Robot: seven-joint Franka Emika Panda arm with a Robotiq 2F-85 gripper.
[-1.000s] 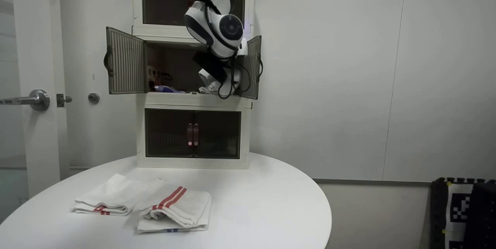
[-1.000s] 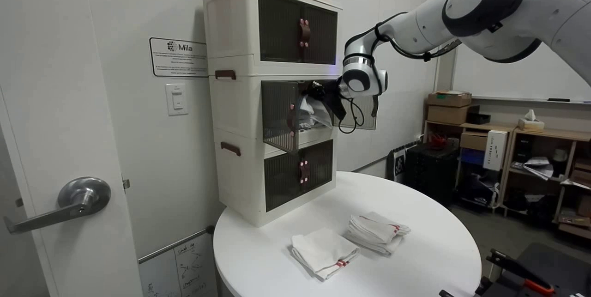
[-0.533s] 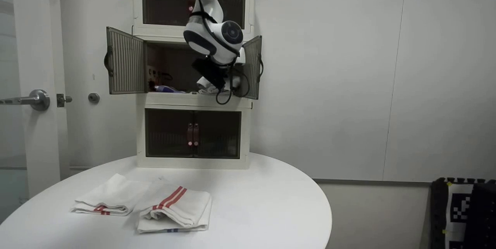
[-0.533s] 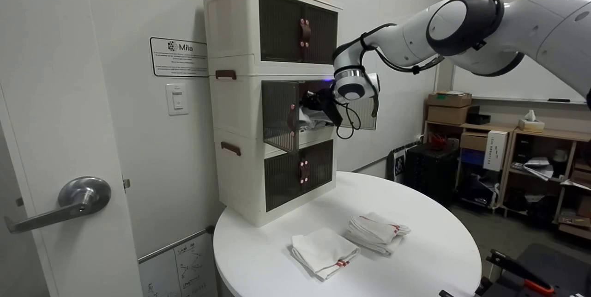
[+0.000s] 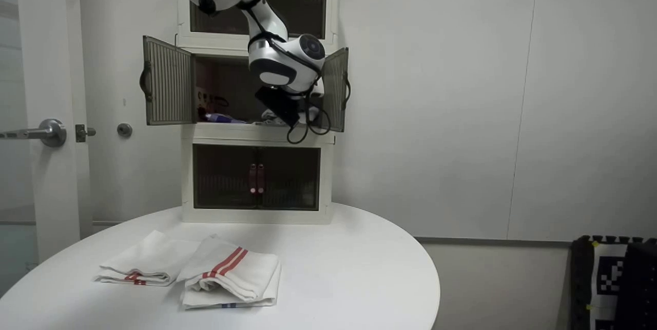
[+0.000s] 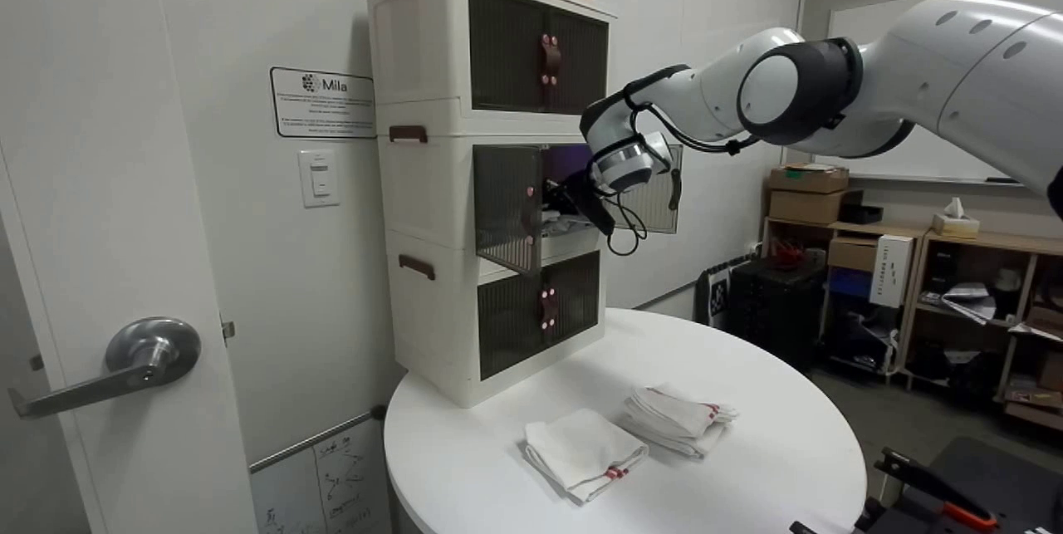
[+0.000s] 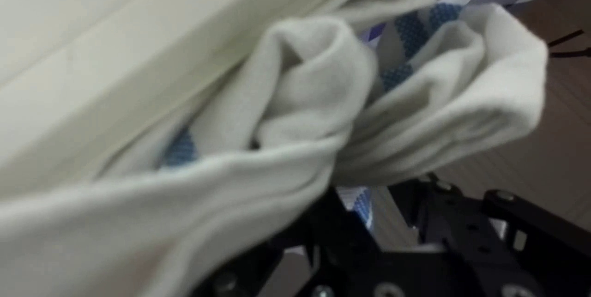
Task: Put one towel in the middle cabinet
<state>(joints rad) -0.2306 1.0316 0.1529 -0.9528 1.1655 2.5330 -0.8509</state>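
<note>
Blue-striped white towel (image 7: 318,117) bunched in middle cabinet (image 6: 423,193), both grey doors (image 5: 169,81) swung out. Black gripper (image 7: 369,195) right by it, jaws apart, clear gap between, gripping nothing. Red-striped towels (image 6: 584,451) folded on white round table (image 5: 359,268).
</note>
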